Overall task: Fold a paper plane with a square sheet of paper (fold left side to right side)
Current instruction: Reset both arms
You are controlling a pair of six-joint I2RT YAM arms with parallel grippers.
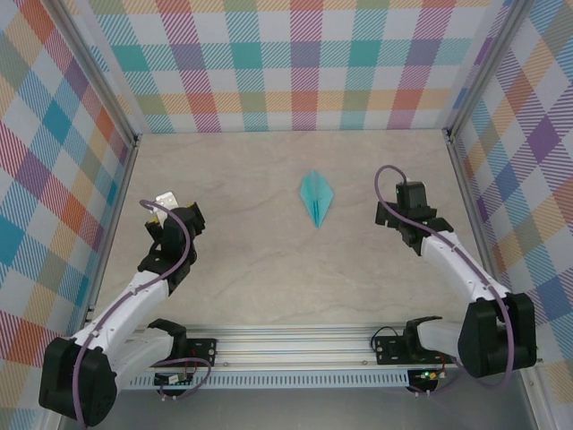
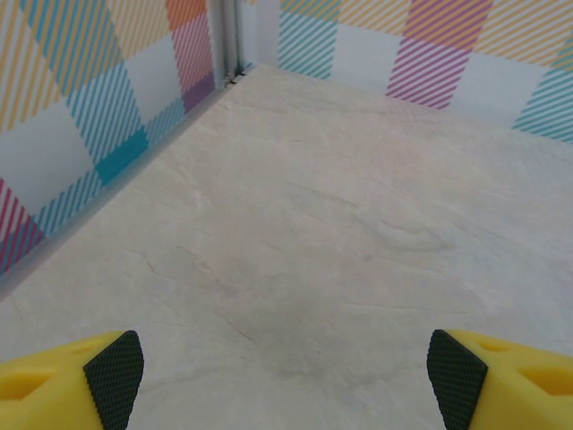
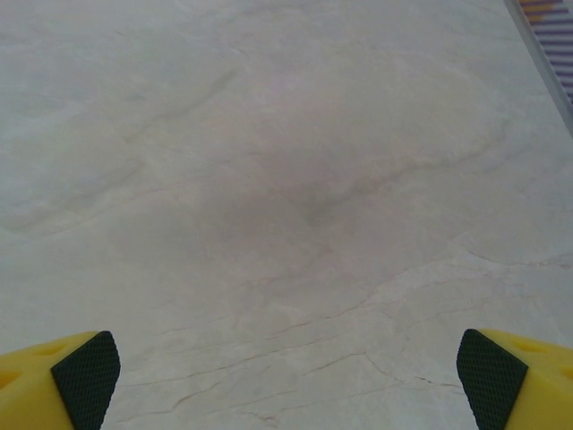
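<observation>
Well, the plaid-papered walls [image 1: 295, 72] box in a pale, marbled table [image 1: 269, 296], and an aluminium rail [image 1: 304, 345] runs along its near edge where both arms are bolted. The left arm [image 1: 134, 296] reaches up along its own side, and the right arm [image 1: 457, 269] bends inward from its side. The left gripper [image 2: 285, 381] stands spread wide, its yellow fingers ending in black pads [image 2: 115, 376] far apart, with bare tabletop between them and a wall corner ahead. The right gripper [image 3: 288, 381] is likewise released, its pads [image 3: 491, 381] at the outer edges of its wrist view and plain table between them. The paper plane [image 1: 315, 199] lies flat on the table between the two sets of fingers, well apart from both and nearer the right ones. It is a narrow turquoise kite with a centre crease, its sharp tip pointing back toward the arm bases.
</observation>
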